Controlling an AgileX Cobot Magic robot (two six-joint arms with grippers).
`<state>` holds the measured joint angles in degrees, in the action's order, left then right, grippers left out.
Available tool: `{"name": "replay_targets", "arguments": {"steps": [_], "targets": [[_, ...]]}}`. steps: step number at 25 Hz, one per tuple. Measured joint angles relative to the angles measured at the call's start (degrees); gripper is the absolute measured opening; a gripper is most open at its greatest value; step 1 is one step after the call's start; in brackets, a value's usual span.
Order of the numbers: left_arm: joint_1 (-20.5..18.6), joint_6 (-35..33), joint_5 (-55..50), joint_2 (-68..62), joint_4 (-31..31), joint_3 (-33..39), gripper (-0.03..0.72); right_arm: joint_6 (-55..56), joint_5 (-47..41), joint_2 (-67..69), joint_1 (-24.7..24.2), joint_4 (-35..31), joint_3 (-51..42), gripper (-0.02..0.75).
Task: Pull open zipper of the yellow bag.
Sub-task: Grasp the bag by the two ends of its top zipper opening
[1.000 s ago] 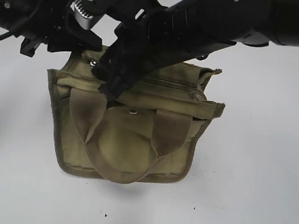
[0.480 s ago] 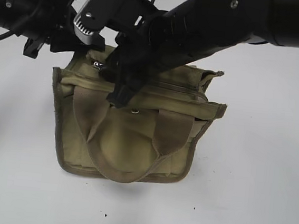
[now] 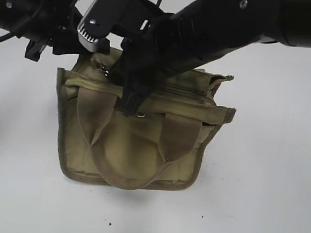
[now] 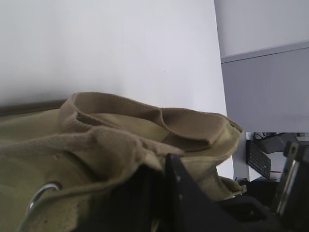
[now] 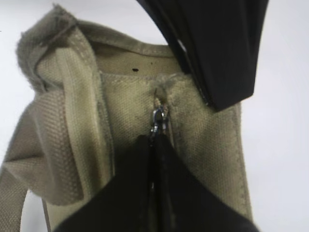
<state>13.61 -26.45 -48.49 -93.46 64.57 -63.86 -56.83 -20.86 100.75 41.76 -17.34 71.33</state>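
Our right gripper (image 5: 155, 145) has just snapped shut on the zipper (image 5: 159, 116) pull tab at the top of the yellow bag (image 3: 136, 147) standing on the table (image 3: 270, 188), so pulling can start; our left gripper (image 3: 93, 44) stays clamped on the bag's rear corner.

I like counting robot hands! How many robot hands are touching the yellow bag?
2. The left gripper pinches the yellow bag at its top back-left corner. The right gripper is shut on the zipper pull near the bag's top.
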Motion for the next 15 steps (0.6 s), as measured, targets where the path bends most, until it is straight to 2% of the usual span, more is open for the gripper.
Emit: {"name": "replay_targets", "arguments": {"steps": [6, 15], "targets": [[0.00, 0.00, -0.80, 0.00, 0.78, 0.00, 0.029, 1.05, -4.90, -2.63, -1.75, 0.97, 0.00, 0.002], [0.00, 0.00, -1.19, 0.00, 1.41, 0.00, 0.029, 11.00, -22.51, -8.26, -11.77, 3.50, 0.00, 0.002]]}}
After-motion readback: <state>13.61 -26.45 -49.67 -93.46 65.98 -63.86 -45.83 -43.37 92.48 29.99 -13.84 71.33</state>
